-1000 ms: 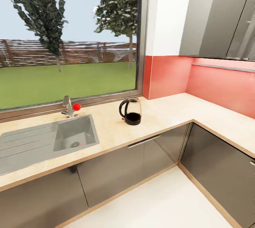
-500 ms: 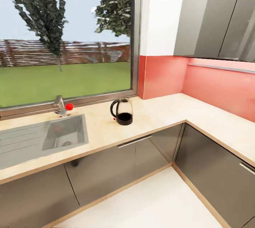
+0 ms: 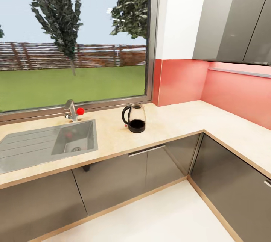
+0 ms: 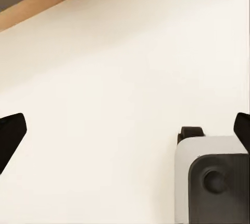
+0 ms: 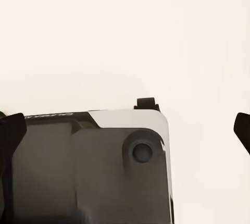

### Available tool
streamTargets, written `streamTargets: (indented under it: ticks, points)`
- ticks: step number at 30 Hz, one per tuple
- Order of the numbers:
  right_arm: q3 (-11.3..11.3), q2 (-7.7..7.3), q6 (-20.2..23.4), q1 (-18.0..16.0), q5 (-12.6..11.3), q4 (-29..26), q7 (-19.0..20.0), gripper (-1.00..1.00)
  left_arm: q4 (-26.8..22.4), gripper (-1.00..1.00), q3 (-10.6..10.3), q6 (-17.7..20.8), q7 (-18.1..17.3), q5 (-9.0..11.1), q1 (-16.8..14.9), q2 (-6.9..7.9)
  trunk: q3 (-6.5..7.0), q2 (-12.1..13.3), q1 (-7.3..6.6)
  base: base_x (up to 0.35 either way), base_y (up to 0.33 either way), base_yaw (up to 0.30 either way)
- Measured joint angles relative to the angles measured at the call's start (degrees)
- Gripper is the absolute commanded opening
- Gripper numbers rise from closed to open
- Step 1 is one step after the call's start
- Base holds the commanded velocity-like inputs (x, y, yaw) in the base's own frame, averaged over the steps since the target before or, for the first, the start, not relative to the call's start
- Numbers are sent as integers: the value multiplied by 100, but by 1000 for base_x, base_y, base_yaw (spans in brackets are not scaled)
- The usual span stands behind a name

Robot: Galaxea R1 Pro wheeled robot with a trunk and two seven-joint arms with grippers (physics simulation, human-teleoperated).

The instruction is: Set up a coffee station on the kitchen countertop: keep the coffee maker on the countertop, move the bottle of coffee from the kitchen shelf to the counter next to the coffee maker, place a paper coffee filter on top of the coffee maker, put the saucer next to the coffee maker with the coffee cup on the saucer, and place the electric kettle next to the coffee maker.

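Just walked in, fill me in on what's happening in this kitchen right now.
Nothing is being handled at the moment. The robot faces an L-shaped countertop under a window, with the electric kettle standing alone on it, to the right of the sink and tap. Both wrist views show open fingers, the left gripper and the right gripper, holding nothing and pointed at pale floor beside the robot's own base. The coffee station is not yet set up here.

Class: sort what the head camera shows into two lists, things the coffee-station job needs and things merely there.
Needed for the job:
- rounded clear glass electric kettle
- long light beige wood-look countertop

Merely there:
- steel sink
- tap with red knob
- grey wall cabinets
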Motion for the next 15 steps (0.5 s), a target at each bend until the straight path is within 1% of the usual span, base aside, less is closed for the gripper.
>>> streamTargets:
  ticks: [1,4,5,7,10,11,12,13,14,15]
  points:
    - [0,0,0,0,0,0,0,100,-130,100,1,-3,-5,0,-4,-22,0,0,0,0,-2,6]
    - [1,0,-6,0,2,2,-6,100,-1064,100,5,-13,-23,8,-10,-185,0,0,0,0,-1,3]
    - [1,0,-6,0,2,2,-6,100,-1239,100,7,-14,-25,8,-11,-225,0,0,0,0,0,1]
    - [1,0,-7,0,2,2,-8,100,-1913,100,15,-21,-28,10,-14,-410,0,0,0,0,0,0]
    - [1,0,-14,0,2,2,-9,100,-2900,100,15,-30,-35,18,-16,-758,0,0,0,0,0,0]
    - [1,0,-14,0,2,2,-9,100,-3059,100,6,-35,-39,15,-16,-824,0,0,0,0,0,0]
    - [1,0,-15,0,2,2,-9,100,-3347,100,-46,-59,-48,20,-16,-948,0,0,0,0,0,0]
    - [1,0,-15,0,2,2,-9,100,-3498,100,-82,-80,-51,20,-16,-1014,0,0,0,0,0,0]
    - [1,0,-15,0,2,2,-9,100,-3763,100,-194,-127,-55,20,-16,-1121,0,0,0,0,0,0]
    - [1,0,-16,0,0,2,-9,100,-4022,100,-349,-170,-55,22,-17,-1203,0,0,0,0,0,0]
